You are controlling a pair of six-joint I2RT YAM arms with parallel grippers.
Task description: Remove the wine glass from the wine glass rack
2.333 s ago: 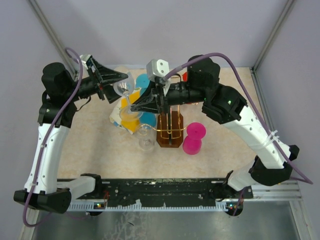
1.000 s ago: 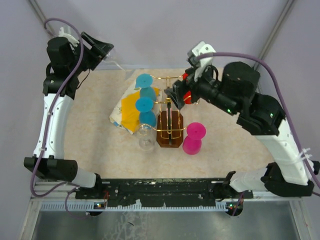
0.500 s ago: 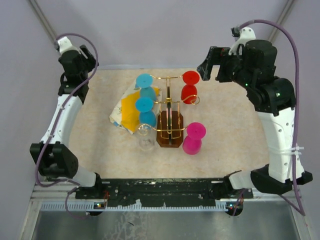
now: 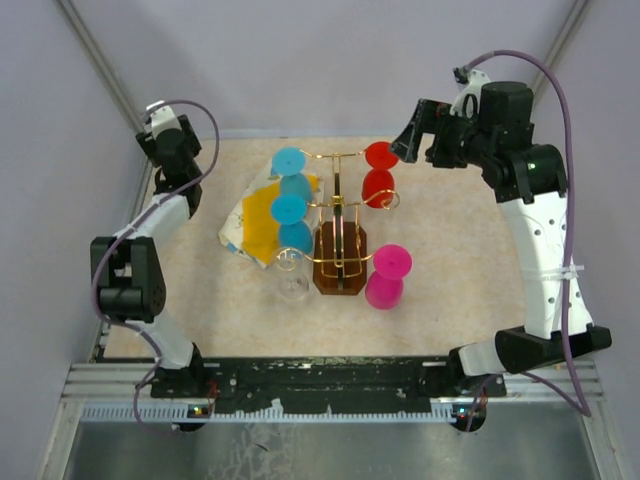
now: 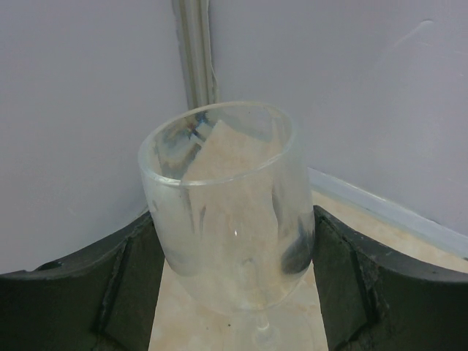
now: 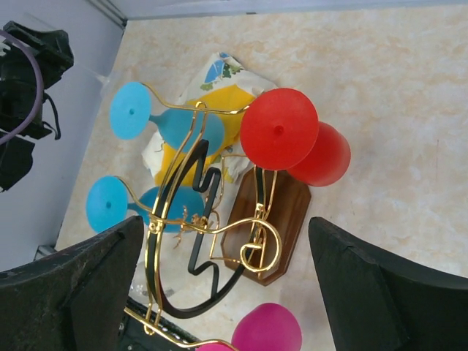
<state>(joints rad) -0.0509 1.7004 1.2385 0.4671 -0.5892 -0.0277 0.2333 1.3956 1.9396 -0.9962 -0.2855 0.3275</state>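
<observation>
My left gripper [image 5: 234,292] is shut on a clear wine glass [image 5: 227,212]. Its dark fingers [image 5: 110,292] press the bowl from both sides, and the glass faces the far left corner of the walls. From above, the left gripper [image 4: 162,122] sits at the table's back left edge, away from the wine glass rack [image 4: 340,215]. The rack is gold wire on a brown wooden base [image 6: 281,219]. My right gripper [image 4: 412,128] hangs open, high over the rack's right side. Nothing is between the jaws of the right gripper [image 6: 227,285].
On the rack hang two blue glasses [image 4: 288,185], a red one [image 4: 380,170] and a pink one [image 4: 388,275]. Another clear glass [image 4: 292,275] is beside the base. A yellow-and-white cloth [image 4: 255,220] lies left of the rack. Walls close in the back and both sides.
</observation>
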